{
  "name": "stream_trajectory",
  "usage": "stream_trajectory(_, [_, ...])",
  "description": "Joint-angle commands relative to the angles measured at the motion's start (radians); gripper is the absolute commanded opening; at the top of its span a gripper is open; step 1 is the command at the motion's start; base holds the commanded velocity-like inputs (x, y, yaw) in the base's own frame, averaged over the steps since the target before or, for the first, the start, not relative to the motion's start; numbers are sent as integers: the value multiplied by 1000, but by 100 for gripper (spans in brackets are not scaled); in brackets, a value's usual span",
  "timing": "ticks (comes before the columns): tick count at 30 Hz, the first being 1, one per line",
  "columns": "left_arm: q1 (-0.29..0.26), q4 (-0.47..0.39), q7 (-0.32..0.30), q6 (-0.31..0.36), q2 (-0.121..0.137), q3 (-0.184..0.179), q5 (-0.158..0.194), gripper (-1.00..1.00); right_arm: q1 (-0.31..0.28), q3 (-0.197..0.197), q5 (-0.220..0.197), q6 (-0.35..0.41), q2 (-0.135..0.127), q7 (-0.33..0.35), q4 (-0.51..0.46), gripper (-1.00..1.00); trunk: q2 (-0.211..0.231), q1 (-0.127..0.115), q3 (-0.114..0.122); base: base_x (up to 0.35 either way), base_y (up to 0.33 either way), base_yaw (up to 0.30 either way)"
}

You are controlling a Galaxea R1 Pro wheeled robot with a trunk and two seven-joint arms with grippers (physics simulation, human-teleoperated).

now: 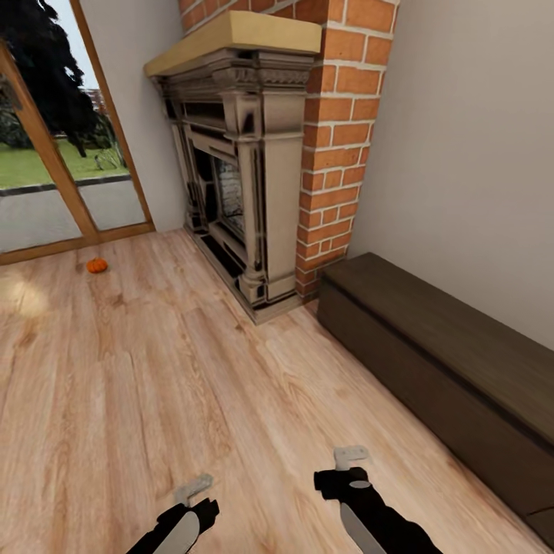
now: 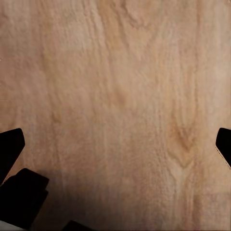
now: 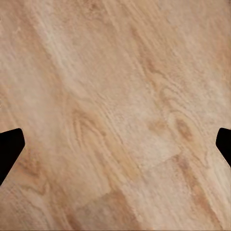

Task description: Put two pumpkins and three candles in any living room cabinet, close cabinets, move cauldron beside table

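On the far left of the wooden floor (image 1: 154, 369), near the glass door (image 1: 46, 154), one pumpkin (image 1: 97, 265) rests alone, well apart from both arms. The cabinet (image 1: 454, 369) runs along the right wall beside the brick fireplace (image 1: 254, 177), with no drawer seen open. The left gripper (image 2: 115, 144) and right gripper (image 3: 115, 144) each hang over bare floor, fingertips spread wide apart and holding nothing. The step in hand appears to be travel toward a pickup, most likely the pumpkin. The next move calls for driving the base forward and left until the pumpkin is within reach, then lowering one arm with its fingers either side of the pumpkin. The cabinet needs opening before anything can go in.
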Motion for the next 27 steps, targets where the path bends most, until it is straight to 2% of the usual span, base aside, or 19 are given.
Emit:
stream_trajectory(1, [-1,0,5,3,1,-2,3,100,-1,6,-8,3,-1,-9,-2,100,0,0,-1,338,0,39])
stream_trajectory(8, [-2,13,-83,3,1,29,-1,100,-1,8,-8,3,-2,-9,-2,100,0,0,-1,338,9,11])
stream_trajectory(17, [-1,21,-95,3,1,34,-1,100,-1,9,-8,3,-2,-9,-3,100,0,0,-1,323,144,1])
stream_trajectory(27, [-1,22,-95,3,1,35,0,100,-1,9,-9,3,-2,-9,-2,100,0,0,-1,266,238,0])
